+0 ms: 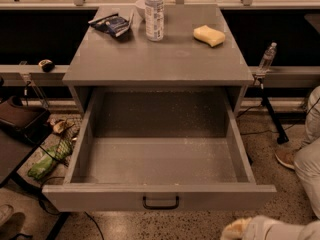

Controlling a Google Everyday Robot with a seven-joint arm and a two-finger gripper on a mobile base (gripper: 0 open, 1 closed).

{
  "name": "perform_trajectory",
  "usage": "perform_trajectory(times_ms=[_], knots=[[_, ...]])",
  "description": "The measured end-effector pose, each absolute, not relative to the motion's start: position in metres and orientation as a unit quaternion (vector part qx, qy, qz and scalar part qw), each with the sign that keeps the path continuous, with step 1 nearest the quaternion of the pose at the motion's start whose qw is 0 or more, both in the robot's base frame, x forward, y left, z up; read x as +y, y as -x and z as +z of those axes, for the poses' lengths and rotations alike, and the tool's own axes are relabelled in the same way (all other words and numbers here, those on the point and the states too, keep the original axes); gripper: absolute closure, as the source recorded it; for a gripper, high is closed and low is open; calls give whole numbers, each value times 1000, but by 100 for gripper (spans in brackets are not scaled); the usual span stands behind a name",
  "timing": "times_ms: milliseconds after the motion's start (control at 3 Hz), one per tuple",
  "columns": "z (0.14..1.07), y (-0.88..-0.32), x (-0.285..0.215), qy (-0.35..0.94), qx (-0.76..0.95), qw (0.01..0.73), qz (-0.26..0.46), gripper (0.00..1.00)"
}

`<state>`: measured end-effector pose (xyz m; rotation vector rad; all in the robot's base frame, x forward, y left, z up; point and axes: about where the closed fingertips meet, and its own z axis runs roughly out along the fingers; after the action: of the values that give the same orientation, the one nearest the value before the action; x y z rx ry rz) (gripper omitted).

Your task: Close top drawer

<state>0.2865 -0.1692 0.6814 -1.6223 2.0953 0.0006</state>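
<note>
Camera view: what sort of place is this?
Probably a lab or workshop test area: a grey cabinet with its top drawer open, cables on the speckled floor, a metal rail behind. The gripper sits at bottom right.

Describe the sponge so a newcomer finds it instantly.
Start at the grey cabinet whose top drawer stands pulled open, the pincer low near its front right corner. On the cabinet's top, right of the water bottle, lies the sponge: the only yellow block there.
</note>
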Motion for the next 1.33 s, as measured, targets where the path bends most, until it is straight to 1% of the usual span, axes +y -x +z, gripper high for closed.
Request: perform_trajectory(times_ms=[333,667,1000,1333], knots=[[579,-244,-193,542,814,206,40,100],[529,-246,-210,493,840,224,43,100],[518,-281,-219,470,841,268,21,100],[528,-323,-216,471,825,314,3,100]])
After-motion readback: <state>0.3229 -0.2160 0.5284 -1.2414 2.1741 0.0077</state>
